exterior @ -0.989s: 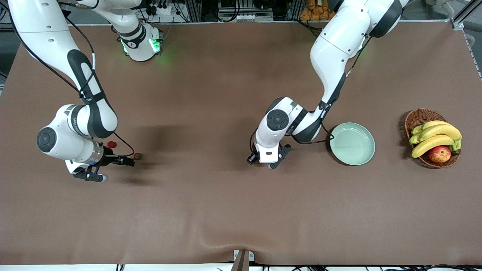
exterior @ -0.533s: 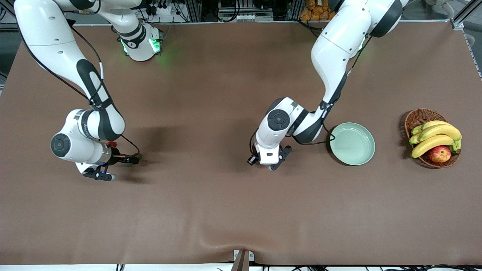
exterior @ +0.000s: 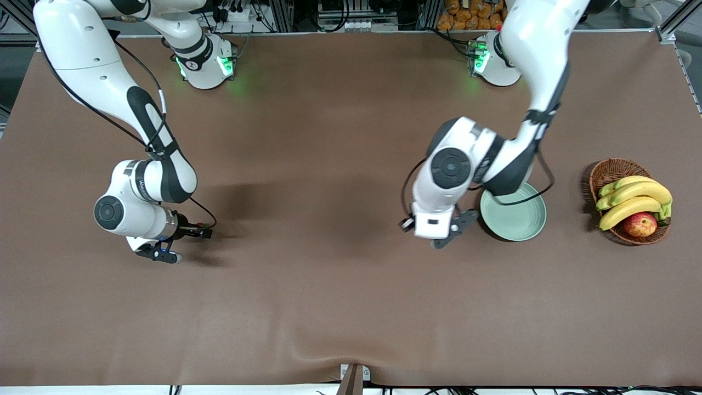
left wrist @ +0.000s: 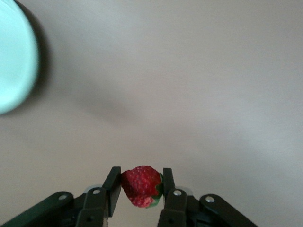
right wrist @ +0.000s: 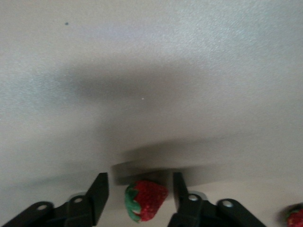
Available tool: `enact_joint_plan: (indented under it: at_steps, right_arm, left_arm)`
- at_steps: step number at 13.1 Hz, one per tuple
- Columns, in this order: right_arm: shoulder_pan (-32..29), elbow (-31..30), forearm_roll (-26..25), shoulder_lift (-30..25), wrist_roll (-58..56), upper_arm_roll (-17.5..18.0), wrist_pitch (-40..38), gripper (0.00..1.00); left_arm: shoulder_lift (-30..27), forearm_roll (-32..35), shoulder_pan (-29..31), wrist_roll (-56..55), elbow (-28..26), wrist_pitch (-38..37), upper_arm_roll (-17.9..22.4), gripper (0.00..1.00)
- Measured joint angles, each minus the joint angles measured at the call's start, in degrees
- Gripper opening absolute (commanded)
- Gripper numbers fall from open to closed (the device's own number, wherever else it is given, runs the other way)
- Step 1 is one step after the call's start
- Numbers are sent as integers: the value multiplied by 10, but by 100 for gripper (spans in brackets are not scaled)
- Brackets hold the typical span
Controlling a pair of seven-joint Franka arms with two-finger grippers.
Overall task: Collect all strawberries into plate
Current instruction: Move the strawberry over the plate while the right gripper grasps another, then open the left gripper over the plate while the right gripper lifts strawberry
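My left gripper point(left wrist: 141, 182) is shut on a red strawberry point(left wrist: 140, 185) with a green cap and holds it off the table. In the front view this gripper point(exterior: 434, 233) hangs beside the pale mint-green plate point(exterior: 513, 211), at the rim toward the right arm's end. The plate's edge point(left wrist: 14, 56) also shows in the left wrist view. My right gripper point(right wrist: 139, 182) is low at the table, toward the right arm's end point(exterior: 203, 233). A second strawberry point(right wrist: 144, 198) lies between its open fingers, with a gap on each side. A third strawberry point(right wrist: 296, 217) lies close by.
A brown wicker basket point(exterior: 609, 170) stands at the left arm's end of the table, past the plate. It holds bananas point(exterior: 636, 197) and a red-yellow apple point(exterior: 640, 224). The brown table cover point(exterior: 329, 285) has a ripple at its near edge.
My left arm has lifted and carried its strawberry to the plate's rim. My right gripper has come down so that a strawberry lies between its fingers, and the fingers have narrowed.
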Motion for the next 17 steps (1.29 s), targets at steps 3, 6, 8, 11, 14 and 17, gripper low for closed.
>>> enact_joint_plan:
  at_steps: [3, 6, 8, 11, 14, 17]
  right_arm:
    - [0, 0, -17, 0, 1, -1, -3, 26]
    - [2, 3, -20, -1, 1, 0, -17, 13]
    - [6, 4, -20, -2, 1, 1, -18, 11]
    - [38, 41, -21, -7, 0, 4, -21, 3]
    - [115, 87, -21, -9, 18, 10, -33, 0]
    - [199, 120, -12, 8, 96, 19, -20, 0]
  left_arm:
    - [-53, 2, 76, 173, -88, -14, 2, 9]
    - [-70, 5, 152, 306, -159, 0, 3, 22]
    - [-68, 11, 190, 360, -206, 54, 3, 33]
    - [-59, 12, 217, 399, -264, 131, 3, 100]
    - [-60, 12, 219, 403, -264, 140, 2, 100]
    - [-74, 12, 220, 403, -243, 128, -7, 100]
